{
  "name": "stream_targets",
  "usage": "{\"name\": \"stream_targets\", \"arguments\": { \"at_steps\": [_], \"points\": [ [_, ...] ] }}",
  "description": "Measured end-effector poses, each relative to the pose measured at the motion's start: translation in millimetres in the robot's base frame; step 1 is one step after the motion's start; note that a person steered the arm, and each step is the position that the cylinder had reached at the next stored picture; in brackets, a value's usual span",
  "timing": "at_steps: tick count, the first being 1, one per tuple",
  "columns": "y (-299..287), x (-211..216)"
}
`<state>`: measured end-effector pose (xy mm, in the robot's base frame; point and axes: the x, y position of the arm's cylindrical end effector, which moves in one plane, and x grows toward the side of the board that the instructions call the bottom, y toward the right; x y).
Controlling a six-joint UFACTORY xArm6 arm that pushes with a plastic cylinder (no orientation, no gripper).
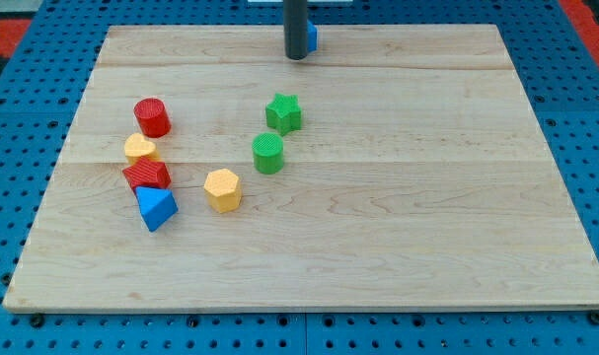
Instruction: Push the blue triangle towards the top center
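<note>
The blue triangle (156,207) lies on the wooden board (398,197) at the lower left, just below a red block (147,176). My tip (296,57) is at the view's top centre, far from the blue triangle. A second blue block (311,38) shows partly behind the rod, touching or just right of it; its shape is hidden.
A red cylinder (152,116) and a yellow block (139,149) stand above the red block at the left. A yellow hexagon (222,189) lies right of the blue triangle. A green star (284,112) and a green cylinder (268,153) stand near the middle.
</note>
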<state>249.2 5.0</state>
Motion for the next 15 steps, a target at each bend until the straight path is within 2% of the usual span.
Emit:
{"name": "stream_targets", "arguments": {
  "at_steps": [1, 2, 3, 4, 5, 6, 7, 8, 10, 13, 15],
  "points": [
    [4.7, 50.5],
    [40.2, 114.9],
    [57.7, 200.3],
    [-13.5, 288.8],
    [-124.2, 340.1],
    [-180.6, 336.1],
    [-187.4, 317.7],
    [-184.0, 281.9],
    [-124.5, 253.5],
    [-91.5, 128.0],
    [-26.0, 109.9]
  ]
}}
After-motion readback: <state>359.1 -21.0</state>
